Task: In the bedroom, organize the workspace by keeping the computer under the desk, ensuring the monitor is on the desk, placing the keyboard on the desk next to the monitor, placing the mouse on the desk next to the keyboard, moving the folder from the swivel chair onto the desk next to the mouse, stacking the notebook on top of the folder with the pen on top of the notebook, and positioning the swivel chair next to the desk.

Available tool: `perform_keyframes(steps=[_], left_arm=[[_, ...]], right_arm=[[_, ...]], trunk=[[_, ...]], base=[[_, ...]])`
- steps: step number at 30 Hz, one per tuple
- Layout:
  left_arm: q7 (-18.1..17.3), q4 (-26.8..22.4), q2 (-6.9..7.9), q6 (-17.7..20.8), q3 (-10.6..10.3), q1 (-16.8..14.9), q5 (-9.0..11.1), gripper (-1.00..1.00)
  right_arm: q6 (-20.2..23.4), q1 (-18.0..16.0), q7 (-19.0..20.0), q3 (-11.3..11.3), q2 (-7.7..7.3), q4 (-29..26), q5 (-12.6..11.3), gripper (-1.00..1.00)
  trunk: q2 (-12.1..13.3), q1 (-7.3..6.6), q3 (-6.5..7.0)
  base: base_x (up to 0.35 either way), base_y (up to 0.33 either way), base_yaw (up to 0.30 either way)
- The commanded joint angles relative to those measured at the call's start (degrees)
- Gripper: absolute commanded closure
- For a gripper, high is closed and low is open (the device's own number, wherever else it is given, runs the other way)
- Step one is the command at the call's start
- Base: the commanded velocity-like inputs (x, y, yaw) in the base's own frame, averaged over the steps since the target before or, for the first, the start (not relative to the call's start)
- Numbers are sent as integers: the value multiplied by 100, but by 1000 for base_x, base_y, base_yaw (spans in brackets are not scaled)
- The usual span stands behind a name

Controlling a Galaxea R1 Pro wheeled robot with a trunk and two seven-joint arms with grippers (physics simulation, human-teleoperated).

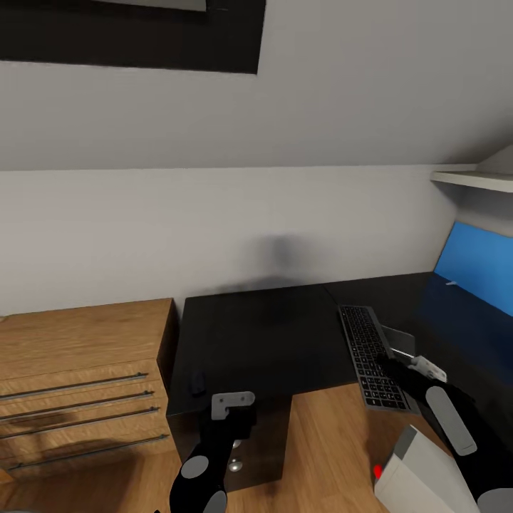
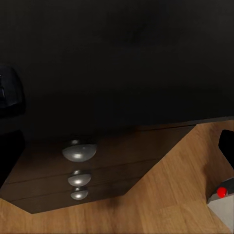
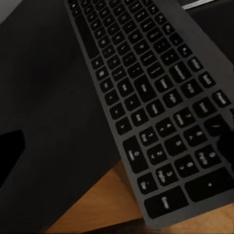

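Observation:
The long dark-grey keyboard (image 1: 372, 356) (image 3: 146, 97) lies on the black desk (image 1: 263, 342) (image 2: 117, 58) (image 3: 44, 122) at its right side, its near end sticking out past the front edge over the floor. My right gripper (image 1: 402, 372) hovers over that near end, open, one finger (image 3: 225, 141) over the keys. A small black mouse (image 1: 196, 382) (image 2: 9, 92) sits at the desk's front left edge. Just right of it my left gripper (image 1: 231, 413) is open and empty, above the drawer knobs (image 2: 79, 151). The white computer (image 1: 420, 474) (image 2: 222, 207) with a red light stands on the wood floor.
A light-wood chest (image 1: 78, 370) with bar handles stands left of the desk. A blue flat panel (image 1: 477, 263) leans at the far right, with a grey flat item (image 1: 399, 340) beside the keyboard. A white shelf (image 1: 470, 178) juts out above.

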Motion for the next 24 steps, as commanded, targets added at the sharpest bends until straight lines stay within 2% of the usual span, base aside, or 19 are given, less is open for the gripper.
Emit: perform_keyframes(steps=[1,2,5,9,19,24], left_arm=[[49,-8,1,14,-9,-6,47,-100],[49,-8,1,14,-9,-6,45,-100],[49,-8,1,14,-9,-6,46,-100],[49,-8,1,14,-9,-6,49,-100],[49,-8,1,14,0,-6,100,-100],[49,-35,-2,14,-9,-6,95,-100]], right_arm=[[48,-3,-50,0,0,-17,-100,-100],[102,-1,-52,0,3,-32,-284,-100],[138,-1,-61,0,-1,-40,-558,-100],[161,0,-66,0,-3,-39,-727,-100],[171,0,-68,0,5,-11,-820,-100],[171,0,-37,-8,-19,86,-824,-100]], trunk=[[-5,0,-7],[-5,0,-7],[-5,0,-7],[-5,0,-7],[-5,0,-7],[-5,0,-7]], base=[[-40,22,0],[-128,94,0],[-182,134,0],[-236,175,0],[-265,214,0],[-62,40,0]])
